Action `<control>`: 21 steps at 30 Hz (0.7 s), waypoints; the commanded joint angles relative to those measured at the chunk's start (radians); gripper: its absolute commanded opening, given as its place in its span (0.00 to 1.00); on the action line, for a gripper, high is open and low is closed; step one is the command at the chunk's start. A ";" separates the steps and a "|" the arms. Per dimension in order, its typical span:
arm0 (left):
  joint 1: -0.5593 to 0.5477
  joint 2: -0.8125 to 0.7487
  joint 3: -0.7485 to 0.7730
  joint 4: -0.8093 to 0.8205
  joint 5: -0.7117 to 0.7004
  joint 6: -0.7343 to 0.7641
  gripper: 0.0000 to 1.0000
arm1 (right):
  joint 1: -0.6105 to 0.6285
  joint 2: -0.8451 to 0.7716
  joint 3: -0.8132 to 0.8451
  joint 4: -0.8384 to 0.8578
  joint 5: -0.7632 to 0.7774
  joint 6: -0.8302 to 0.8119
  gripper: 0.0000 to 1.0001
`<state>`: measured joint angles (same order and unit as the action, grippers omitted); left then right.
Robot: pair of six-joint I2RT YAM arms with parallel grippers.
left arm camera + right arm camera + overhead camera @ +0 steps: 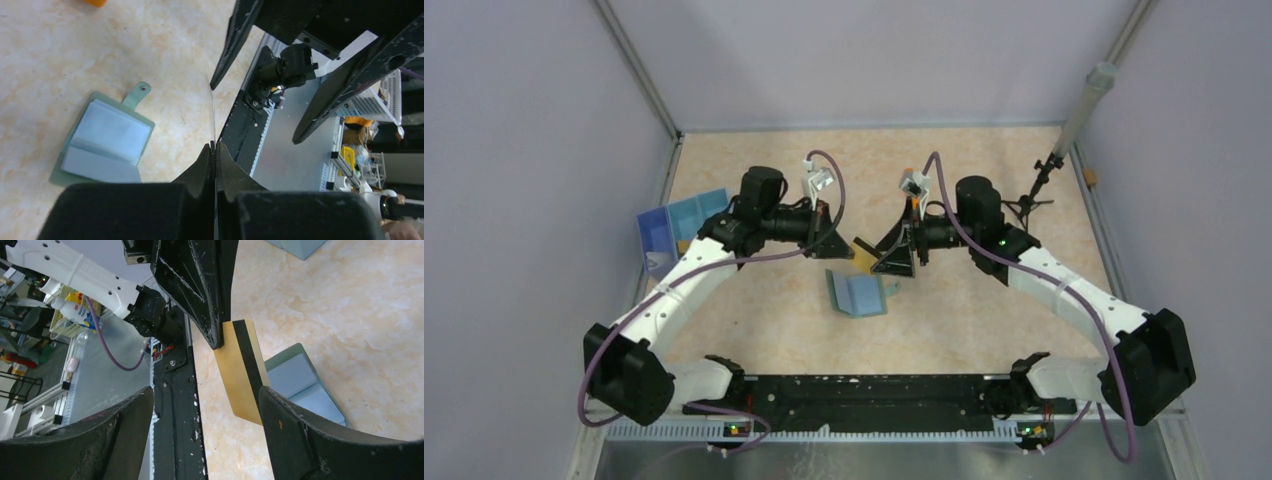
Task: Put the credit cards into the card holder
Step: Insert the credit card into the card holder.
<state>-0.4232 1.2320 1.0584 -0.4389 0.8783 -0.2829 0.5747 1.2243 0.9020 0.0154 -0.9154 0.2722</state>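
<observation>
The card holder (859, 293) lies open on the table, pale blue inside up, its tab to the right. It also shows in the left wrist view (107, 137) and in the right wrist view (300, 375). My left gripper (848, 251) hangs above it, shut on a credit card (865, 252). In the left wrist view the gripper (215, 146) holds the card (213, 110) edge-on. The right wrist view shows the gold card (237, 372) with its dark stripe. My right gripper (886, 262) is open around the card's free end, and its wide-apart jaws (206, 392) do not touch it.
A blue three-compartment tray (679, 225) stands at the left, by the left arm. A small orange object (1089, 180) and a thin stand (1039, 190) are at the back right. The black rail (864, 390) runs along the near edge.
</observation>
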 commanded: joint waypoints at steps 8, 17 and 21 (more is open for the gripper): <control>-0.069 0.082 0.098 -0.038 0.099 0.101 0.00 | -0.003 0.021 -0.004 -0.036 -0.030 -0.096 0.64; -0.072 0.083 0.100 -0.114 0.092 0.154 0.00 | -0.025 -0.011 -0.014 -0.060 0.047 -0.111 0.67; -0.075 0.082 0.101 -0.115 0.106 0.157 0.00 | -0.026 0.011 -0.016 -0.047 0.004 -0.103 0.67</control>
<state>-0.4911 1.3197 1.1137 -0.5518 0.9367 -0.1585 0.5587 1.2388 0.8955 -0.0608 -0.8845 0.1905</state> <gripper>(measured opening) 0.008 0.674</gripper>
